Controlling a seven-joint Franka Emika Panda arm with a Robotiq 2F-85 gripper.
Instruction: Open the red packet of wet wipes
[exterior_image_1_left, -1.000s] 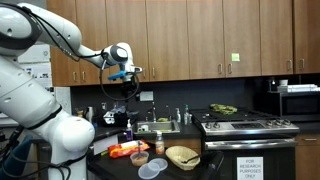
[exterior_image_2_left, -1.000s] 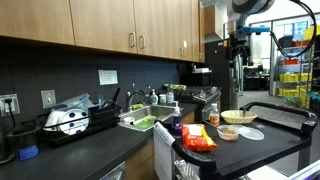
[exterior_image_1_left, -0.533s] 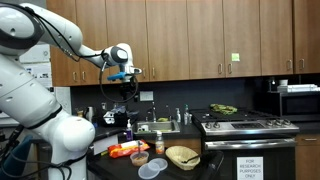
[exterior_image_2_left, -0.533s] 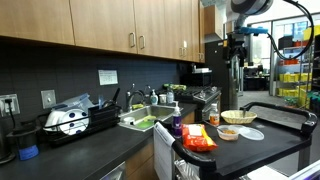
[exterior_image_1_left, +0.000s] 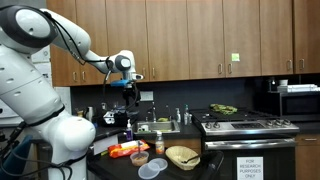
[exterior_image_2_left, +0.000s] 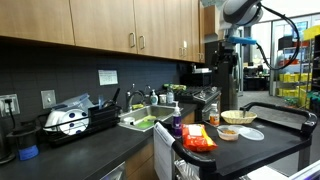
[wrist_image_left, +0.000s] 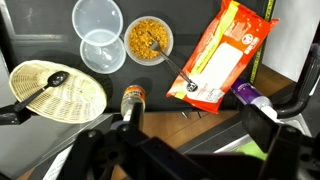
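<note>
Now the jaws hang spread and empty, high above the tabletop (wrist_image_left: 190, 25); the arm (exterior_image_1_left: 90, 55) has just swung slightly but stays high. Well below, the red packet of wet wipes (wrist_image_left: 225, 55) lies flat beside the food bowl (wrist_image_left: 149, 38), seemingly untouched, so the opening looks yet to begin

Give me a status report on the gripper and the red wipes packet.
Gripper open, high above counter. Red packet flat, untouched. Spoon end at its lower corner.

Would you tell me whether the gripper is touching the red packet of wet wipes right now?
Apart. In an exterior view the gripper hangs high up, with a wide gap of open air down to the red packet lying below it.
</note>
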